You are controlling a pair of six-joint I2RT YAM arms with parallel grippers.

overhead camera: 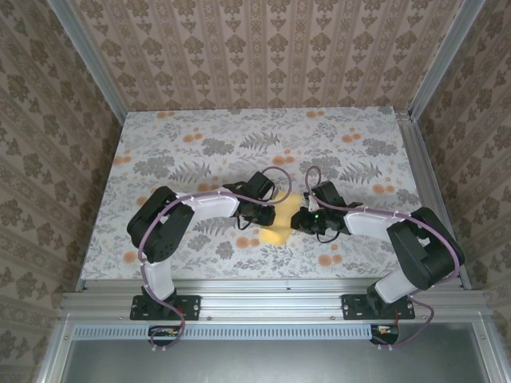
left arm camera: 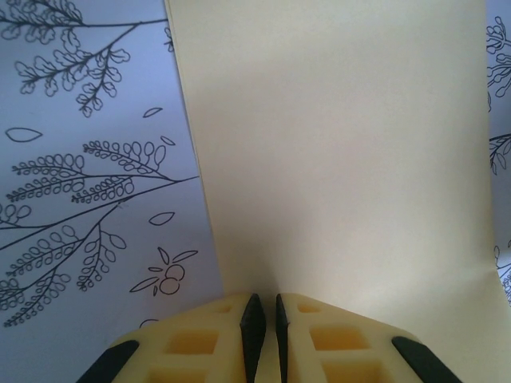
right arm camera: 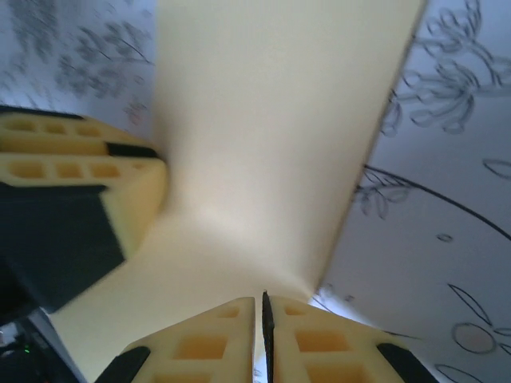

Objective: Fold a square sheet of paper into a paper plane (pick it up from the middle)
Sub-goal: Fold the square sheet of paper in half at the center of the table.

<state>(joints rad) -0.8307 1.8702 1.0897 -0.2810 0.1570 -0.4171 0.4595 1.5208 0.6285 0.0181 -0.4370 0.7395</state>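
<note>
The square sheet of paper (overhead camera: 277, 232) is plain mustard yellow and sits between my two grippers near the table's front middle. My left gripper (overhead camera: 269, 214) is shut on its left side. In the left wrist view the jaws (left arm camera: 264, 307) pinch the sheet's near edge and the paper (left arm camera: 335, 159) spreads away ahead of them. My right gripper (overhead camera: 298, 221) is shut on the opposite side. In the right wrist view it (right arm camera: 262, 303) nips the sheet (right arm camera: 279, 120), which bows upward, and the left gripper's fingers (right arm camera: 88, 179) show at the left.
The table (overhead camera: 200, 136) has a grey leaf-print cover with small orange flower prints. Aluminium rails run along the front (overhead camera: 271, 299) and both sides. Patterned walls close in the back and sides. Both arms lie low and folded inward.
</note>
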